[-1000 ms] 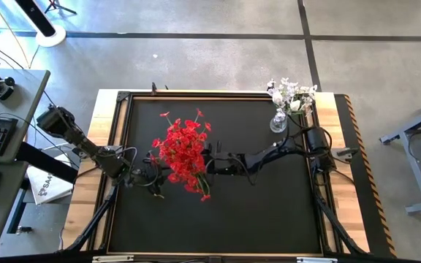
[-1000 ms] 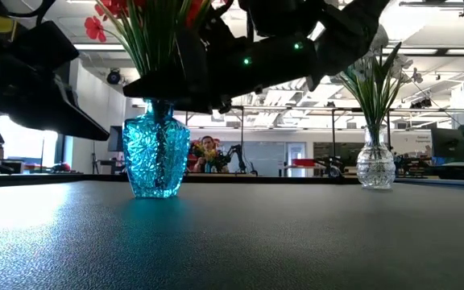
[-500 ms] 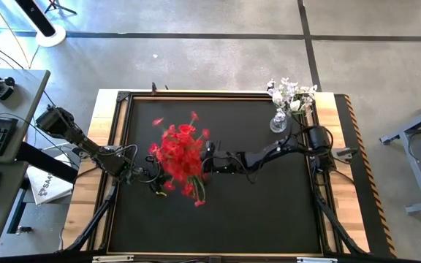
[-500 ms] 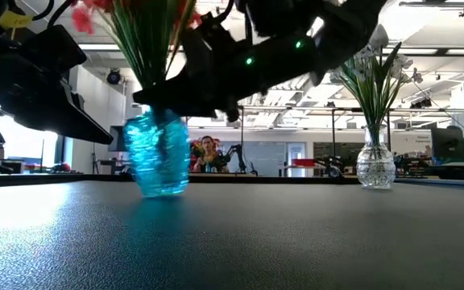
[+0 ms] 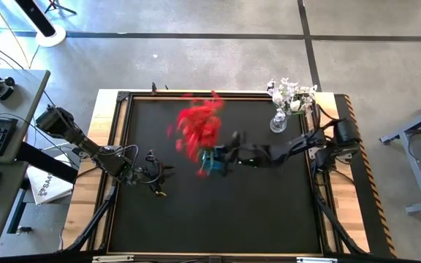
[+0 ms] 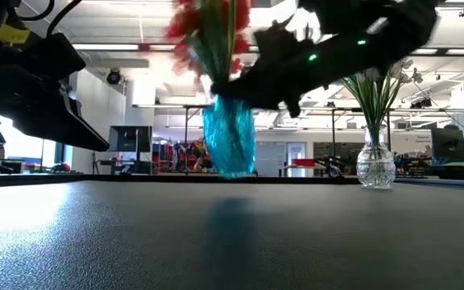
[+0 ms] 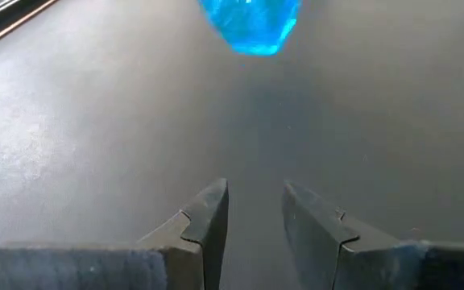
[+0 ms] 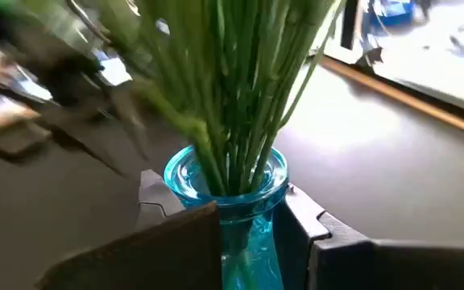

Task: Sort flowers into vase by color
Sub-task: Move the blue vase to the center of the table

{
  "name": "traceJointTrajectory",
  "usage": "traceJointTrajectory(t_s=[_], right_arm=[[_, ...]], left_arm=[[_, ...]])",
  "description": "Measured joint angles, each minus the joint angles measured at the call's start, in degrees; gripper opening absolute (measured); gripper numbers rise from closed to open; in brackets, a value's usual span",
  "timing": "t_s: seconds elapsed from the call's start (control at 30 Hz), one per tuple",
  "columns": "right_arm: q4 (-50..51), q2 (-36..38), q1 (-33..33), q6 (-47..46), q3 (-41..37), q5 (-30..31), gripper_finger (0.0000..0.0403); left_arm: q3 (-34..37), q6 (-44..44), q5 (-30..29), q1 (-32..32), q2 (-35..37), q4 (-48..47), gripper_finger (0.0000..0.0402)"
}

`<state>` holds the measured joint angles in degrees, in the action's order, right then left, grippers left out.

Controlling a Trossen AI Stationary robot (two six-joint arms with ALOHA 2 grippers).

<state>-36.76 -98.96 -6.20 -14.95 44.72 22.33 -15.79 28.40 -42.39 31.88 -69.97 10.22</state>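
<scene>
- Blue glass vase of red flowers sits clamped at its neck between the right gripper fingers, lifted off the tabletop, stems tilting away from upright.
- Left gripper, partly parted and empty, faces the vase from well apart.
- White flowers stand in the clear vase behind the right arm.

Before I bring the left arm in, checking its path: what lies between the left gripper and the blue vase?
Only bare black mat between left gripper and blue vase, per the left wrist view.
</scene>
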Motion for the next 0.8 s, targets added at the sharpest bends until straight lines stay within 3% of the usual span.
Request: traceJointTrajectory(t_s=[0.13,0.33,0.53,0.8], right_arm=[[-9.1,0.8,-2.0,1.1,-6.5,0.3,0.0026],[-11.1,0.8,-4.2,0.4,-10.4,4.1,0.0026],[-11.4,0.9,-7.2,-0.7,-12.1,12.1,0.0033],[-11.8,1.0,-9.3,-1.1,-14.2,13.3,0.0037]], left_arm=[[0.0,-0.8,-1.9,0.0,0.0,-0.1,0.0103],[0.0,-2.6,-4.9,-1.8,0.0,0.4,0.0103],[0.0,-1.2,-4.9,-5.5,0.0,1.1,0.0103],[0.0,-0.5,-4.0,-7.6,0.0,2.2,0.0103]])
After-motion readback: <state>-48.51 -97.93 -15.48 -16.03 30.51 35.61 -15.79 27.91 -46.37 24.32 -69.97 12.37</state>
